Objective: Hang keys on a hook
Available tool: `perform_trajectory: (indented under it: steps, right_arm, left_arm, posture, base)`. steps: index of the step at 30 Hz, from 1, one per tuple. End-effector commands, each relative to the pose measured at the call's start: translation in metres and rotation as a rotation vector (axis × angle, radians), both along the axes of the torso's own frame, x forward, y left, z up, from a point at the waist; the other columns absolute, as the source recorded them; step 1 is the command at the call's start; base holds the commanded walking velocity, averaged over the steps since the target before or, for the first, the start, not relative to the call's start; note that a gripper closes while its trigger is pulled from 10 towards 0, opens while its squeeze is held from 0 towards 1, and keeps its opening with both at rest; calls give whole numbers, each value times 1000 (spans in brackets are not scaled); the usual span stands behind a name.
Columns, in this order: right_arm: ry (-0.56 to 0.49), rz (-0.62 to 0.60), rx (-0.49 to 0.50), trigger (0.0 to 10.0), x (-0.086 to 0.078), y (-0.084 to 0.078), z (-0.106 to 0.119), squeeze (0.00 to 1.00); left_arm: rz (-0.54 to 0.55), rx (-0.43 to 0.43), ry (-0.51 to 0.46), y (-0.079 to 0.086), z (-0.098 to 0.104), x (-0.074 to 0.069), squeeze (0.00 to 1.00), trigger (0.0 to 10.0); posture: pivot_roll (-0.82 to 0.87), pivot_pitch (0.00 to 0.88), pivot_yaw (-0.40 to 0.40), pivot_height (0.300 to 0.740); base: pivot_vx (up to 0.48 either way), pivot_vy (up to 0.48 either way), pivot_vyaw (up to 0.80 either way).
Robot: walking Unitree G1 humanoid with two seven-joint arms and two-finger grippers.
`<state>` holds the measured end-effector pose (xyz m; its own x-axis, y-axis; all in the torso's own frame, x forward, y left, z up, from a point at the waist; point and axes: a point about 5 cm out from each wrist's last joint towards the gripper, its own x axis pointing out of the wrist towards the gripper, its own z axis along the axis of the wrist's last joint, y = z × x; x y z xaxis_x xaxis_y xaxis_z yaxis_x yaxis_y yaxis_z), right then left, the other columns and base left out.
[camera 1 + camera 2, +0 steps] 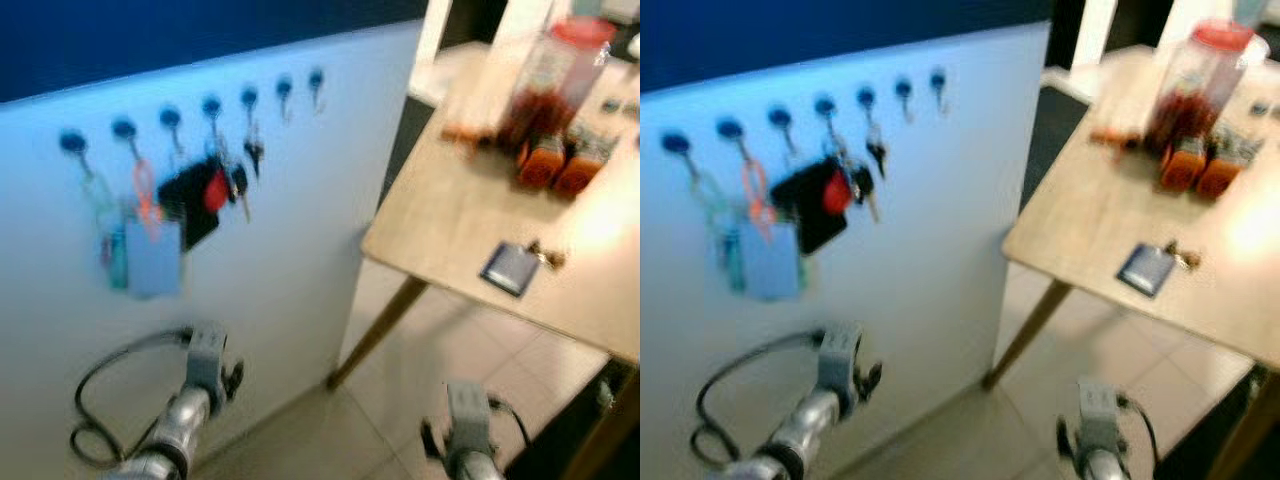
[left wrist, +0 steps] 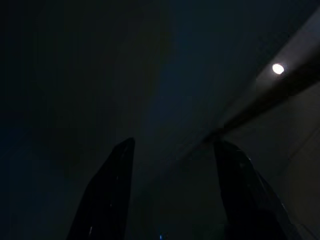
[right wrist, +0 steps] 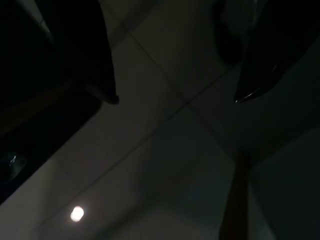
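My left pincer (image 2: pixel 172 150) and right pincer (image 3: pixel 175 97) both hang low, fingers apart, gripping nothing. The keys (image 1: pixel 545 257) lie on the bench (image 1: pixel 450 215) at 3 o'clock beside a dark wallet (image 1: pixel 510 268). A red-lidded jar (image 1: pixel 550 80) holds reddish contents. Hooks (image 1: pixel 211 108) at 11 o'clock carry other keys.

Keys (image 1: pixel 545 257) with a flat dark blue square tag (image 1: pixel 510 268) lie on the light wooden surface (image 1: pixel 450 215), near its front edge; small brassy bunch just beside the tag's far corner. Row of seven blue-capped hooks (image 1: pixel 210 106) on white panel (image 1: pixel 280 230). Left four or five carry key bunches and tags; two rightmost look bare. Blurred.
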<state>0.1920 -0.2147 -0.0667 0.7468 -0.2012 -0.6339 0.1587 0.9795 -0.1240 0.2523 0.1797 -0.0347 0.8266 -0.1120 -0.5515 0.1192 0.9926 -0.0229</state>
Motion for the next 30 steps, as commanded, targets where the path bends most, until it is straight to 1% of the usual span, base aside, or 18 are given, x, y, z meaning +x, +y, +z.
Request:
perform_trajectory:
  steps: [1,19,23,25,27,30]
  right_arm:
    - [37,8,12,10000,-9,5,-6,0]
    - [47,53,6,10000,-8,9,-7,0]
    - [76,76,6,10000,-11,10,-9,0]
    - [107,110,15,10000,-14,14,-12,0]
    - [115,130,9,10000,-15,15,-13,0]
    - [110,115,12,10000,-16,15,-13,0]
  left_arm:
    - [11,3,37,3,-6,-7,0,10000]
    - [4,-2,19,1,-3,-3,0,10000]
    - [6,-7,15,0,-3,-2,0,10000]
    - [6,-10,14,0,-2,-2,0,10000]
    - [4,-15,12,-1,-2,-2,0,10000]
    - [-13,-22,5,-3,-1,-1,0,10000]
  posture:
    - [33,0,-4,740]
    - [31,0,-6,740]
    - [31,0,-7,740]
    - [30,0,-8,740]
    - [32,0,-8,740]
    - [32,0,-7,740]
  base:
    - [0,0,-800]
    - [0,0,-800]
    - [0,0,-800]
    - [0,0,0]
    - [0,0,0]
    - [0,0,0]
